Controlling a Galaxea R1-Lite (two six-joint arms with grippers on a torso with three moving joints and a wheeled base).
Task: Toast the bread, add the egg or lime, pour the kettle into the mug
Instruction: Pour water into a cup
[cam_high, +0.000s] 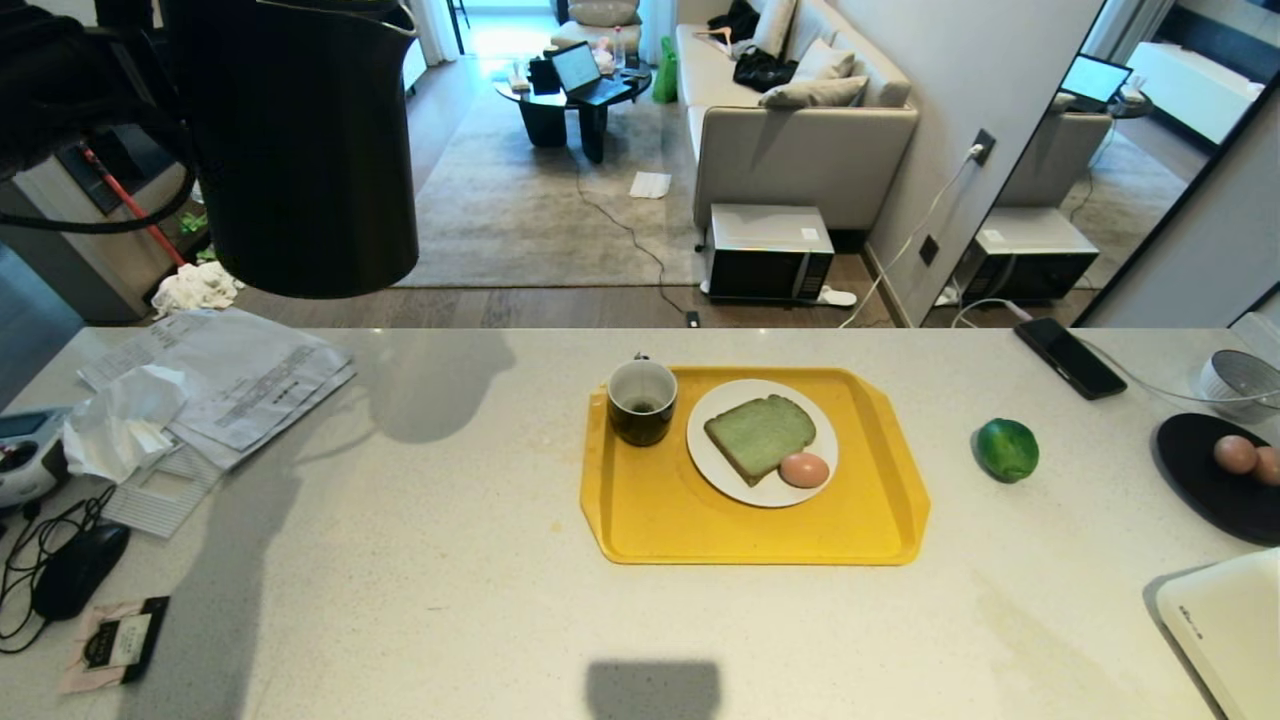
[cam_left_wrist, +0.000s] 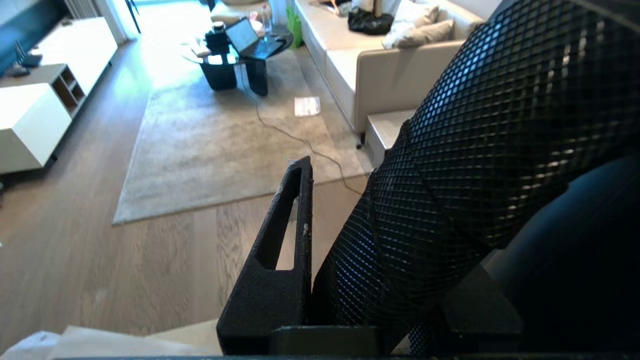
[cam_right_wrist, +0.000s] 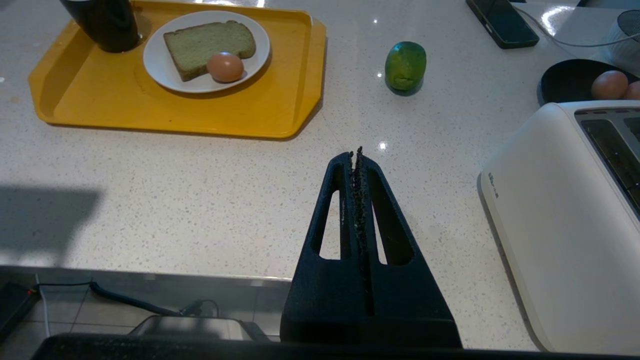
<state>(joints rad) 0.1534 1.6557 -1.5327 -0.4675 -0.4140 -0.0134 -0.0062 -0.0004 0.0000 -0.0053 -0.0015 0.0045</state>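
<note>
Black kettle (cam_high: 300, 140) is hanging upright, clear of the counter, far left. Green bread (cam_high: 760, 436) is lying flat, egg (cam_high: 804, 469) touching it. Black mug (cam_high: 642, 401) is standing upright just left. Lime (cam_high: 1007, 450) is resting right.

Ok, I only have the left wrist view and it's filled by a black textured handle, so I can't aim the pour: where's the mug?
Observer: The short glossy black mug stands in the far left corner of the yellow plastic tray.
Operator: And the kettle relative to it?
Observer: The tall matte black kettle, held by the left gripper, hangs upright, high above the counter and well left of the mug.
Operator: Is the right arm in the way?
Observer: No. The right gripper, jaws shut, sits at the near edge of the speckled white counter, clear of the tray.
</note>
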